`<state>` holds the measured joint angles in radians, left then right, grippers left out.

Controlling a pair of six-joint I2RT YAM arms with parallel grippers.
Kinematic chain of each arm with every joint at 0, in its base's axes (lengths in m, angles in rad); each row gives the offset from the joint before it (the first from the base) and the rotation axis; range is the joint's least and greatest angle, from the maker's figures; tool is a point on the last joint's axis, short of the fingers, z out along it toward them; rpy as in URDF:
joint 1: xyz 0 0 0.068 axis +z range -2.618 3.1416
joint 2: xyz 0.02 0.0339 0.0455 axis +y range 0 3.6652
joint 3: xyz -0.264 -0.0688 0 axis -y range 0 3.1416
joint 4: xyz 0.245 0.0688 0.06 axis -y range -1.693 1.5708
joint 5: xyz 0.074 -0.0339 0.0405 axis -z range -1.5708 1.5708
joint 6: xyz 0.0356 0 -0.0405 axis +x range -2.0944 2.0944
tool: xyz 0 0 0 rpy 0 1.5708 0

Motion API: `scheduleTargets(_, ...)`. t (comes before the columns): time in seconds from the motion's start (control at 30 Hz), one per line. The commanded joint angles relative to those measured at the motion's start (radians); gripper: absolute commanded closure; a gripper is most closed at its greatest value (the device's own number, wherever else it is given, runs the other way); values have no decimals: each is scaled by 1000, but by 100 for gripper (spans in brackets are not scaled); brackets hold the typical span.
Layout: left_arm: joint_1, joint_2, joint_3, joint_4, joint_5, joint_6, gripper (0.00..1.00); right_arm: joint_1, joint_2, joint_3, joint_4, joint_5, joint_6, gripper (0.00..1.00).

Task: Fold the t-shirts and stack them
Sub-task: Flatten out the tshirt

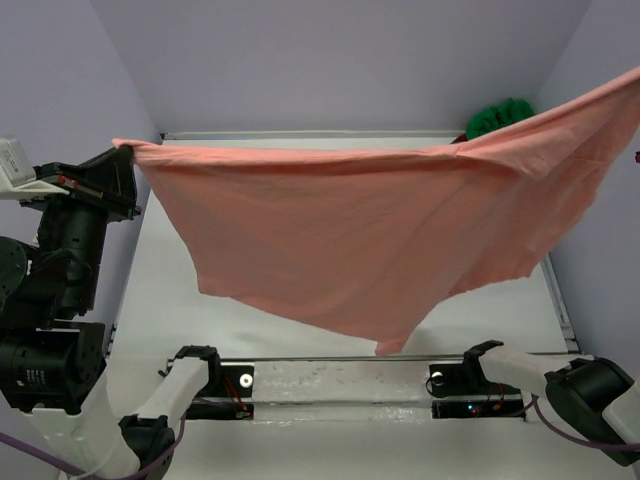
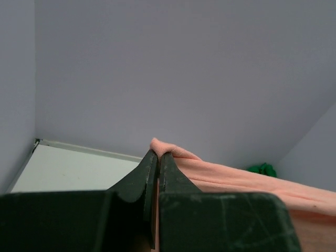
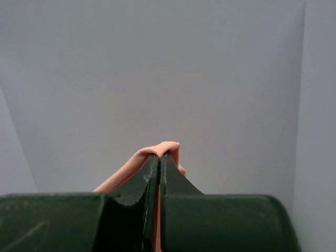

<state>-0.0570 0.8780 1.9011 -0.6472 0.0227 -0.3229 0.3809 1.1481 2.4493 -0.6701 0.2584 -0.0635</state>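
The salmon pink t-shirt (image 1: 350, 240) hangs spread wide in the air above the table, its lower edge sagging toward the near side. My left gripper (image 1: 128, 150) is shut on the shirt's left top corner. In the left wrist view the jaws (image 2: 158, 153) pinch a pink fold (image 2: 236, 181) that runs off to the right. My right gripper (image 3: 159, 155) is shut on another pink fold (image 3: 126, 170); in the top view it is beyond the right edge, where the shirt runs out of frame. The bright green t-shirt (image 1: 497, 117) lies bunched at the table's back right corner (image 2: 262, 169).
The white table (image 1: 180, 300) sits under the hanging shirt, boxed in by lilac walls at the back and both sides. A mounting rail (image 1: 340, 382) with both arm bases runs along the near edge. The left arm's dark body (image 1: 60, 270) stands tall at the left.
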Motion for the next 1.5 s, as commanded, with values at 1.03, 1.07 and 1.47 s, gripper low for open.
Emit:
scheduleTargets(1.03,3,213,87,17,-161,25,100,-14,277,67,106,97,-213,100)
scheduleTargets(1.07,3,198,82,11,-159,25,100,-14,253,54,106,93,-210,100)
scheduleTargets(1.47,-27,-34,-19,-43,-267,13,100,-14,2,-23,70,-79,-82,100)
